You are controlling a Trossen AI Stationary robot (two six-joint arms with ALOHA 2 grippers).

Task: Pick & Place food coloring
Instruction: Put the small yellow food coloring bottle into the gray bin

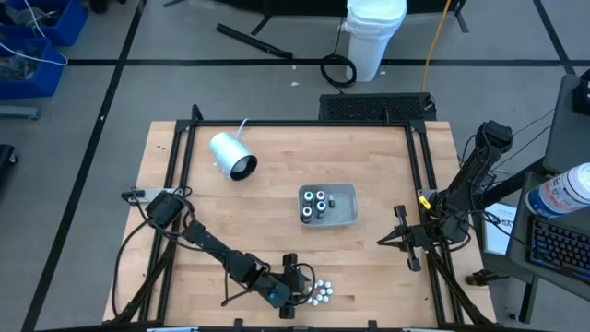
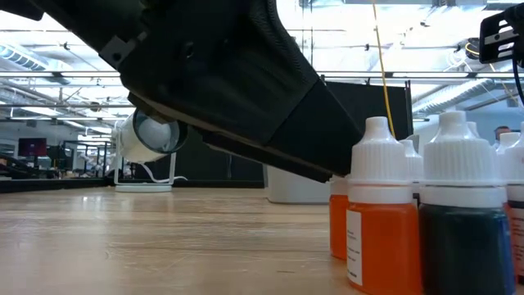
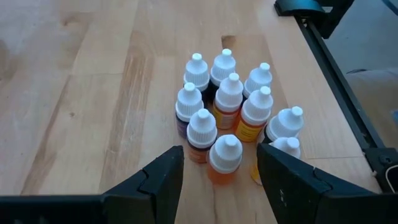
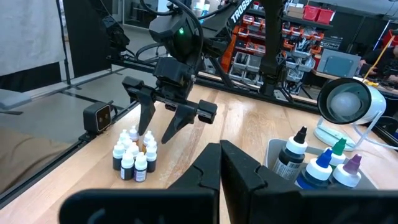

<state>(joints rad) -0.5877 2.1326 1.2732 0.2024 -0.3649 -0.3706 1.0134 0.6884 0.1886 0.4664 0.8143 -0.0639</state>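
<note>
High view, left to right: left arm is reaching along the desk's [image 1: 277,175] near edge, its left pincer [image 1: 293,284] hanging released over the food coloring bottles [image 1: 319,293], which are standing in a tight cluster on bare wood. White lamp [image 1: 231,155] is standing upright on its base farther back. Grey tray [image 1: 328,205] is sitting mid-desk, already holding a few bigger bottles with dark caps. Right pincer [image 1: 385,240] is waiting clenched near the right rail, grasping nothing. Left wrist view is showing the open fingers [image 3: 163,177] straddling the nearest orange bottle [image 3: 224,158], with neighbours touching it on both sides. Risk: bottles are packed so close that a descending finger is likely landing on a cap or wedging between two, tipping several over or dragging them off the near edge. Caps are rounded and slick, so a high pinch may be slipping.
</note>
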